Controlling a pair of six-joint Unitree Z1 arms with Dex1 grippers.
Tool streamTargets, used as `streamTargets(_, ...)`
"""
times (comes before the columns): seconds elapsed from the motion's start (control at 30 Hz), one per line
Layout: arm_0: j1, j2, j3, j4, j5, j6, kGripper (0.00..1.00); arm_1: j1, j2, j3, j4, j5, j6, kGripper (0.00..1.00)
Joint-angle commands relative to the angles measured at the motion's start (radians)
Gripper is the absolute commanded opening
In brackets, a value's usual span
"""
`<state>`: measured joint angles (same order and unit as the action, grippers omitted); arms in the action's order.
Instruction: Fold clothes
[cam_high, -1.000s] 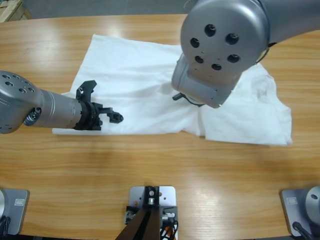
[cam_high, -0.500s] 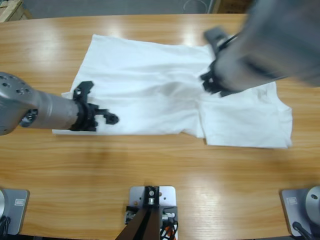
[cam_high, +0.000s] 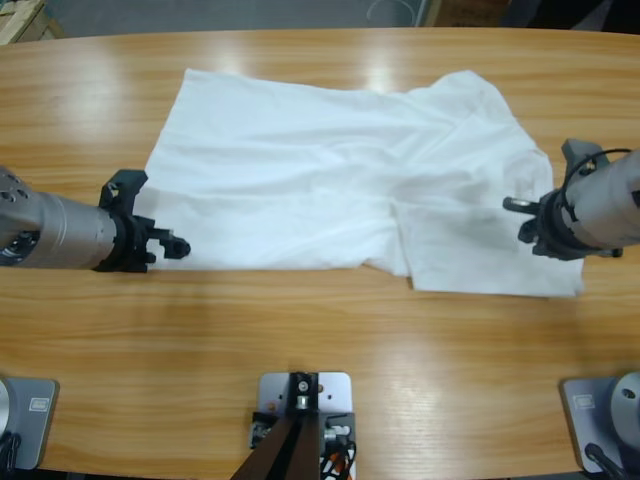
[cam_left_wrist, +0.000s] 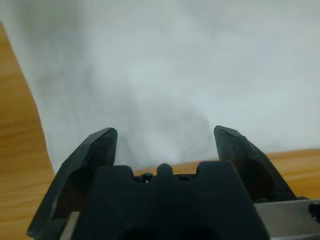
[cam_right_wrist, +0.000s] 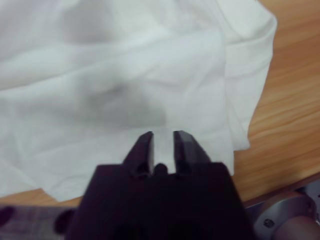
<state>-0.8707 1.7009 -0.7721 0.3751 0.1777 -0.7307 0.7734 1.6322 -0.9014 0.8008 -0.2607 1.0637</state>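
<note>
- The T-shirt (cam_high: 330, 185) is lying spread out and rumpled on the long wooden surface (cam_high: 320, 340), covering the middle of its far half, with soft creases running across the fabric and one folded-over flap sitting at the near edge.
- The left pincer (cam_high: 172, 245) is coming in low from the side edge, hanging over the T-shirt's near corner on that side.
- In the left wrist view, the left pincer (cam_left_wrist: 165, 137) is standing wide apart, with white cloth filling the gap beyond its tips and nothing held between them.
- The right pincer (cam_high: 518, 218) is reaching in from the opposite side edge, sitting over the T-shirt's outer end.
- In the right wrist view, the right pincer (cam_right_wrist: 163, 142) is standing narrow, with only a thin slit showing; whether fabric is caught in it cannot be told.
- The surface is showing warm, glossy grain with pale light reflections beyond the T-shirt's far edge.
- Past the surface's far edge, the room is showing as a dark grey strip of floor (cam_high: 200, 15), with a light wooden object (cam_high: 18, 18) sitting at the corner on the left arm's side.
</note>
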Motion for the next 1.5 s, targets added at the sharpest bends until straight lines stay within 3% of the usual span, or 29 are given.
streamTargets(0.03, 0.010, 0.075, -0.050, 0.011, 0.029, 0.032, 0.798, -0.067, 0.093, 0.146, -0.153, 0.084, 0.021, 0.000)
streamTargets(0.23, 0.010, 0.128, -0.053, 0.011, 0.029, 0.036, 0.790, -0.074, 0.129, 0.170, -0.201, 0.097, 0.017, 0.000)
streamTargets(0.4, 0.010, 0.191, -0.054, 0.011, 0.032, 0.040, 0.725, -0.117, 0.177, 0.168, -0.203, 0.125, 0.016, 0.000)
streamTargets(0.77, 0.010, 0.208, -0.042, 0.075, 0.042, 0.109, 0.734, -0.161, 0.254, 0.040, 0.109, 0.180, 0.007, 0.000)
streamTargets(1.03, -0.016, 0.170, -0.041, 0.177, 0.008, 0.094, 0.734, -0.166, 0.246, 0.011, 0.183, 0.175, 0.020, 0.000)
streamTargets(1.2, -0.041, 0.167, -0.028, 0.236, -0.079, 0.024, 0.734, -0.166, 0.211, 0.001, 0.244, 0.177, 0.051, 0.000)
streamTargets(1.4, -0.179, 0.147, -0.025, 0.273, -0.138, -0.147, 0.738, -0.165, 0.089, -0.025, 0.300, 0.126, 0.033, 0.000)
streamTargets(1.5, -0.202, 0.117, -0.024, 0.293, -0.130, -0.191, 0.738, -0.152, -0.002, -0.075, 0.316, 0.106, -0.011, 0.000)
